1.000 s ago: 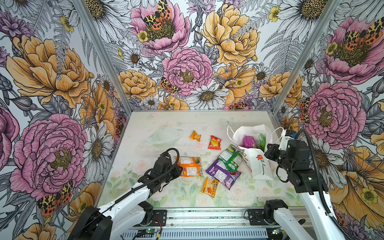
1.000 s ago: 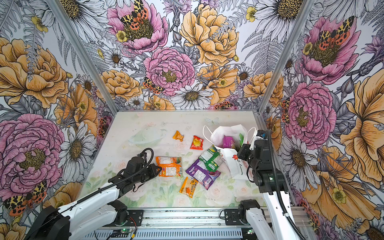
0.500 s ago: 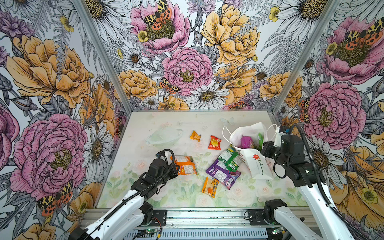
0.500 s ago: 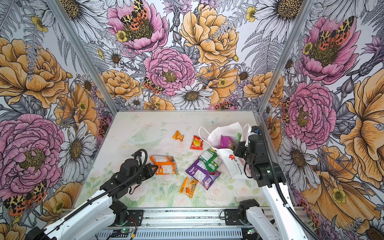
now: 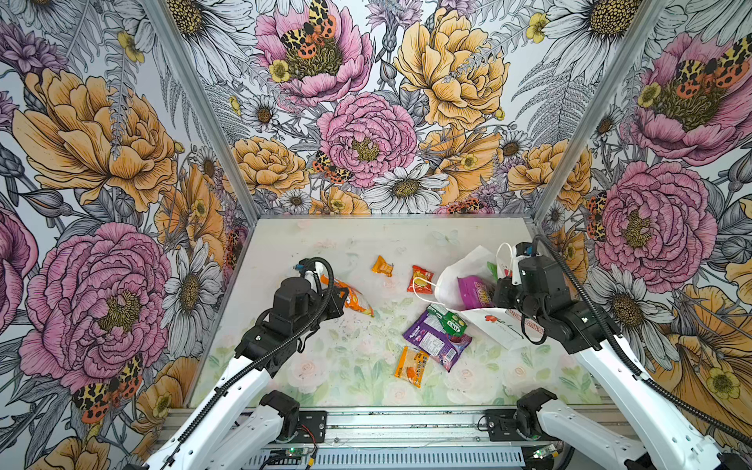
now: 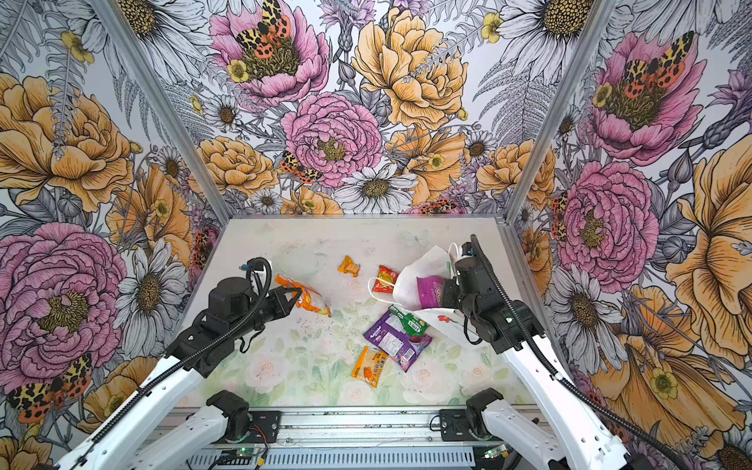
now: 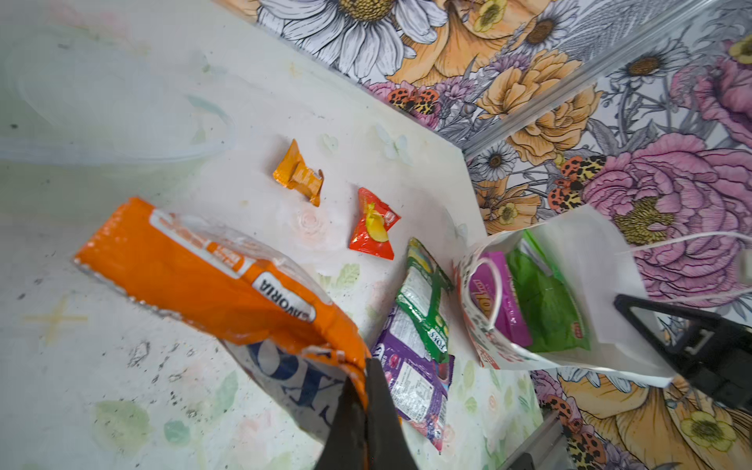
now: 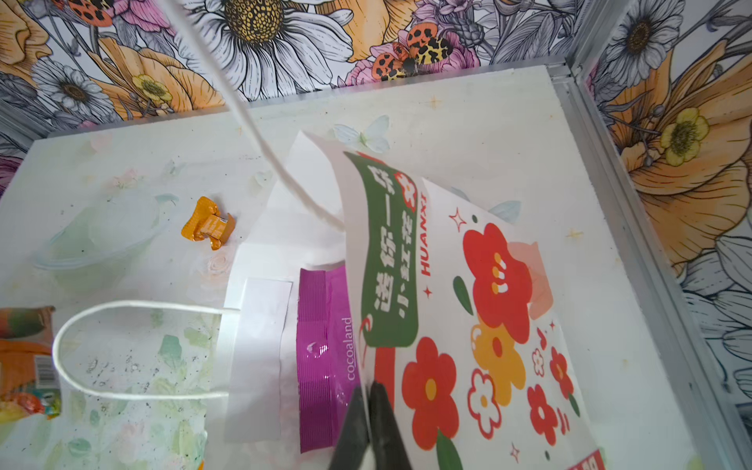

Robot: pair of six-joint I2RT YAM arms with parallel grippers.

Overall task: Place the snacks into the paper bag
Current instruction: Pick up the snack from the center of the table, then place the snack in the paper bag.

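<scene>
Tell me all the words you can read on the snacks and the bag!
"AVORIA": orange packet; its first letter is cut off.
"FOXS": green packet.
"cocoaland": magenta pouch.
"HUANXI": bag.
"送你一朵小红花": green banner on the bag.
Too small or blurred to read: the print on the purple packet and the red sachet.

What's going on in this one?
The left gripper is shut on a large orange packet, held off the table. The right gripper pinches the paper bag at its edge, tipping its mouth toward the packets. A magenta pouch and green bag are inside. A gold sachet, red sachet, green-white packet, purple pouch and small orange packet lie loose.
</scene>
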